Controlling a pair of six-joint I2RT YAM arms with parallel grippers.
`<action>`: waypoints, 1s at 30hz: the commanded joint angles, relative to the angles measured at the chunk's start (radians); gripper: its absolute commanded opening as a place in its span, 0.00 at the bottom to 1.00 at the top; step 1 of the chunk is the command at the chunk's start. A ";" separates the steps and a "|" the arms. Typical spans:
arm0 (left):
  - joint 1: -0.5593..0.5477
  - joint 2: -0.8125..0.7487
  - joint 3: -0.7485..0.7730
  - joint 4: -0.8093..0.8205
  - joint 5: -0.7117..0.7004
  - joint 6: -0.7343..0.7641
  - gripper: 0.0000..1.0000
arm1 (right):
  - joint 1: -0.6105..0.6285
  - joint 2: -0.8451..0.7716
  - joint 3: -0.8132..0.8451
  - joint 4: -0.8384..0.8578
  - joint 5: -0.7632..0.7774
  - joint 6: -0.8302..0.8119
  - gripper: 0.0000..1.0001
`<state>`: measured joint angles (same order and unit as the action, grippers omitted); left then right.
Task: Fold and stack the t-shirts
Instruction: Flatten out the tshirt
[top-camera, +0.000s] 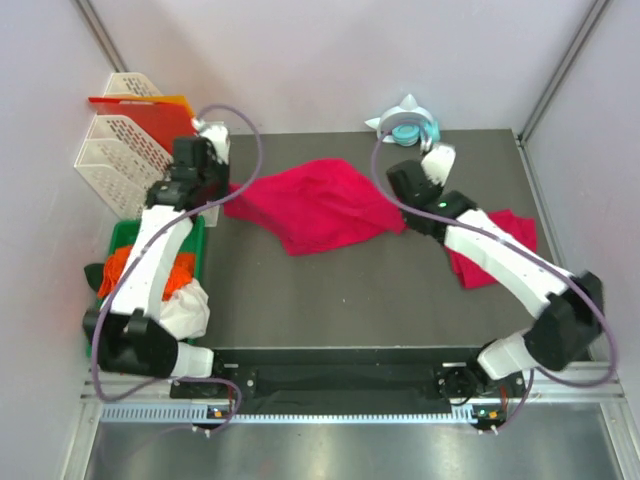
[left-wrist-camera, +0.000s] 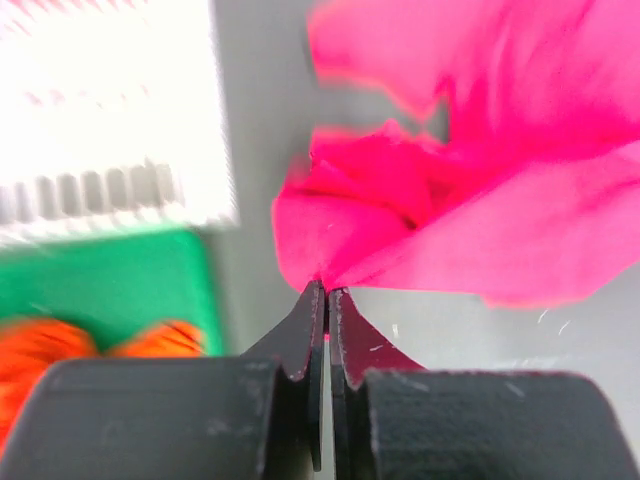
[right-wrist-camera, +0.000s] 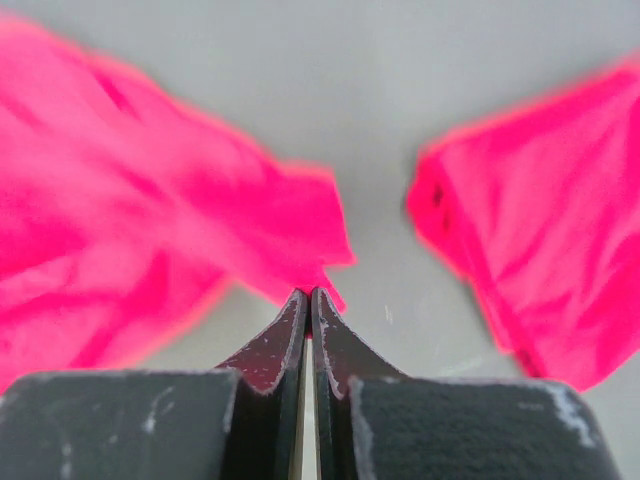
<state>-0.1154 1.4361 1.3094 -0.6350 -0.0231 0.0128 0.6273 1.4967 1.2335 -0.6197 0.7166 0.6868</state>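
A crumpled crimson-pink t-shirt (top-camera: 320, 205) is stretched across the middle of the dark table between both arms. My left gripper (top-camera: 224, 191) is shut on its left edge; in the left wrist view the fingertips (left-wrist-camera: 327, 291) pinch a fold of the t-shirt (left-wrist-camera: 470, 190). At the t-shirt's right corner (right-wrist-camera: 150, 220), my right gripper (top-camera: 402, 216) is shut on the cloth, its tips (right-wrist-camera: 308, 293) meeting on the fabric. A second t-shirt (top-camera: 497, 250) lies bunched at the right, partly under the right arm, and also shows in the right wrist view (right-wrist-camera: 545, 240).
White perforated racks (top-camera: 115, 150) holding red-orange sheets (top-camera: 140, 102) stand at the back left. A green bin (top-camera: 123, 236) with orange and white cloth sits under the left arm. A blue and white object (top-camera: 405, 122) rests at the back edge.
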 joint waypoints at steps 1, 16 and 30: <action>0.034 -0.167 0.183 -0.081 -0.012 0.084 0.00 | 0.011 -0.188 0.180 -0.084 0.161 -0.140 0.00; 0.045 -0.515 0.335 -0.198 0.109 0.078 0.00 | 0.259 -0.473 0.406 -0.238 0.449 -0.331 0.00; 0.043 -0.597 0.510 -0.239 0.222 0.099 0.00 | 0.707 -0.524 0.211 1.279 0.893 -1.684 0.00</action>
<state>-0.0734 0.8116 1.7889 -0.8780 0.1627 0.1078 1.2980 0.9447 1.5105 -0.1867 1.4269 -0.2665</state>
